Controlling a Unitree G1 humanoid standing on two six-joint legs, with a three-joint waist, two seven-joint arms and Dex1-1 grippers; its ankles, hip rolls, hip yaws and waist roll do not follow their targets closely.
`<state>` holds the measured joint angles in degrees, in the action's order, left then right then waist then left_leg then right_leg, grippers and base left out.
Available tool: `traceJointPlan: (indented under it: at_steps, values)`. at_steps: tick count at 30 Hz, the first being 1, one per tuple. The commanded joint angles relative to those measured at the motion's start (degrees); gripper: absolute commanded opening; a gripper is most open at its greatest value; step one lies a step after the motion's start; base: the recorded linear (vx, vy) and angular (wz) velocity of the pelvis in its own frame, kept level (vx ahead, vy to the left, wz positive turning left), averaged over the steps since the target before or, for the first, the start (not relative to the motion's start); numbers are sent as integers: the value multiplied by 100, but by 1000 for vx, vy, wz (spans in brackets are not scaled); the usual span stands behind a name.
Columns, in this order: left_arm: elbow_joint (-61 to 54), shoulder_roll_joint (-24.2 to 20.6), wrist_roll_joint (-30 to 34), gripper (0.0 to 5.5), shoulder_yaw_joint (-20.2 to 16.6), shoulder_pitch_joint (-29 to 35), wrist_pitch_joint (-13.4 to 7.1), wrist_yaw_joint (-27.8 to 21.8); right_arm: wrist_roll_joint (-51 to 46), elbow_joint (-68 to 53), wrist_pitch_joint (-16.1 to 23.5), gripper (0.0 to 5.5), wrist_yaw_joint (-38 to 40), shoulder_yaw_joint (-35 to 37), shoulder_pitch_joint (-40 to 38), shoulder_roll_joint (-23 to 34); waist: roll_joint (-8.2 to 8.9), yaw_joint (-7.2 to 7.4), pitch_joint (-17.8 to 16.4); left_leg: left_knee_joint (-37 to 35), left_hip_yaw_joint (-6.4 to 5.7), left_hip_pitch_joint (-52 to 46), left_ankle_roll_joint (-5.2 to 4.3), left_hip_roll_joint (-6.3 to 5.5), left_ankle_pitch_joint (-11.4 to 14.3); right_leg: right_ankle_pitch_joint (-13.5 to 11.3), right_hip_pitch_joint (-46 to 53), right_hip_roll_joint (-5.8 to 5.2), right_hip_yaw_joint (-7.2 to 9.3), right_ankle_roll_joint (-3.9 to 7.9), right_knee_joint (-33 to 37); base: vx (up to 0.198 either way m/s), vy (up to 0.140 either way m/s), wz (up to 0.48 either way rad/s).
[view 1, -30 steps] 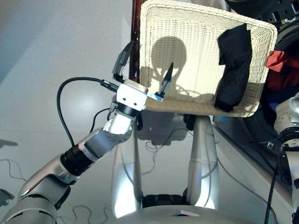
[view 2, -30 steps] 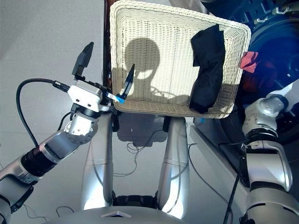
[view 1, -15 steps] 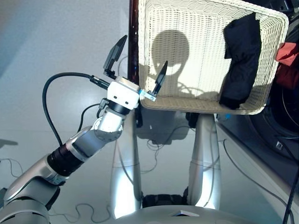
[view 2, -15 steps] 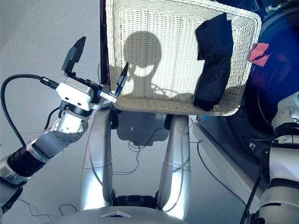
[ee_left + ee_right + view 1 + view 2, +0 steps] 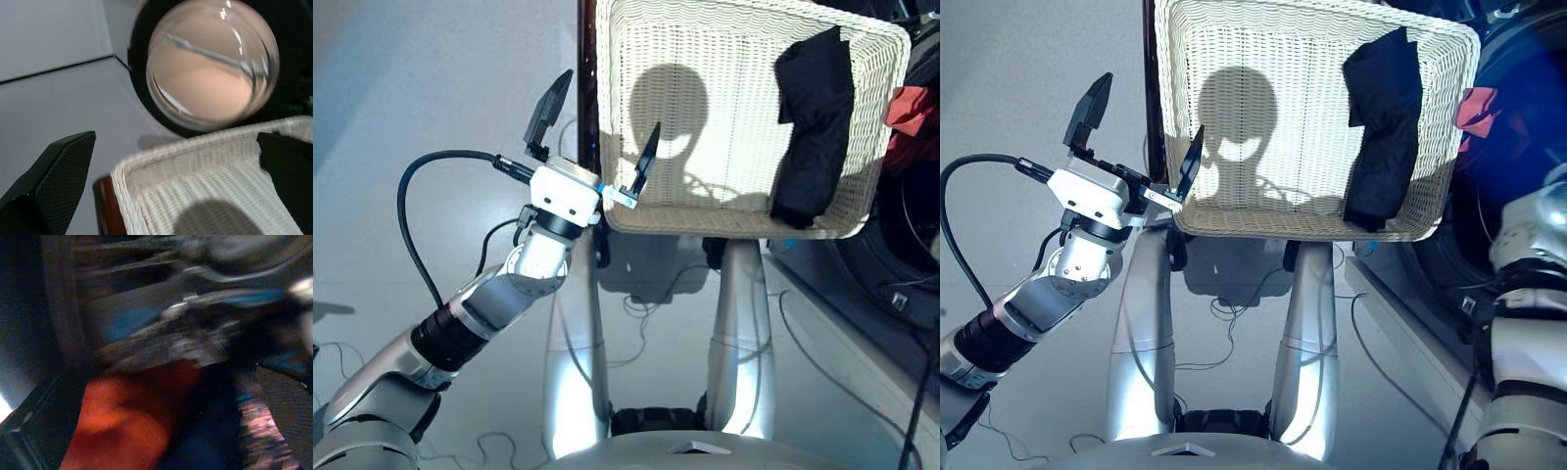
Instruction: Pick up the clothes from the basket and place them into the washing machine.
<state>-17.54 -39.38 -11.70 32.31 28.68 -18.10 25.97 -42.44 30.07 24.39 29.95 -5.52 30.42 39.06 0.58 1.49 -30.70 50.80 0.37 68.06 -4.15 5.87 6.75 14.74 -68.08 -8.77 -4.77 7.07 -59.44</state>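
Observation:
The cream-white basket (image 5: 705,211) stands raised ahead of me, with a black garment (image 5: 815,117) lying along its right side. My left gripper (image 5: 613,101) is open and straddles the basket's near left corner; the left wrist view shows that rim (image 5: 161,159) between the two fingers. To the right is the dark washing machine (image 5: 901,245), with a coral-red garment (image 5: 913,106) in its drum mouth. My right gripper (image 5: 151,401) shows only in the blurred right wrist view. It is open inside the drum, over the red garment (image 5: 122,426) and some navy blue cloth (image 5: 210,440).
The machine's round glass door (image 5: 210,63) hangs open behind the basket. A dark red-brown post (image 5: 586,59) runs along the basket's left edge. Black cables (image 5: 421,225) loop from my left wrist, and thin wires lie on the grey floor (image 5: 411,98).
The head view has shifted a little. My left gripper stays open at the basket's near left corner. My right arm now barely shows at the right edge of the left eye view.

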Motion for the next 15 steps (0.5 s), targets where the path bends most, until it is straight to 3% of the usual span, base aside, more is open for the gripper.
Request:
traceJointPlan:
  at_steps: [1,6,9,15]
  values:
    - [-185,247,152,550,-66,87,-239,60,1155,-790,280,550,153,-199,-441,-179,52,197,91,-342,156,-715,4,45,258,-324,334,132,187,-51,707,0,0,0]
    - [-182,322,187,550,-61,125,-242,48,1833,-1772,53,550,-246,-774,-786,-394,57,213,91,-493,141,-995,12,14,239,-325,593,102,174,-61,792,0,0,0]
    - [-38,386,105,550,82,271,-295,-59,2162,-1979,-164,550,-622,-1515,-506,-451,51,184,91,-640,178,-1222,9,4,211,-377,821,88,173,-66,954,0,0,0]
    - [-28,436,37,550,174,405,-349,-128,2426,-1420,-531,550,-918,-2254,224,-561,-2,125,91,-700,180,-1333,7,-7,200,-409,923,100,161,-68,1006,0,0,0]
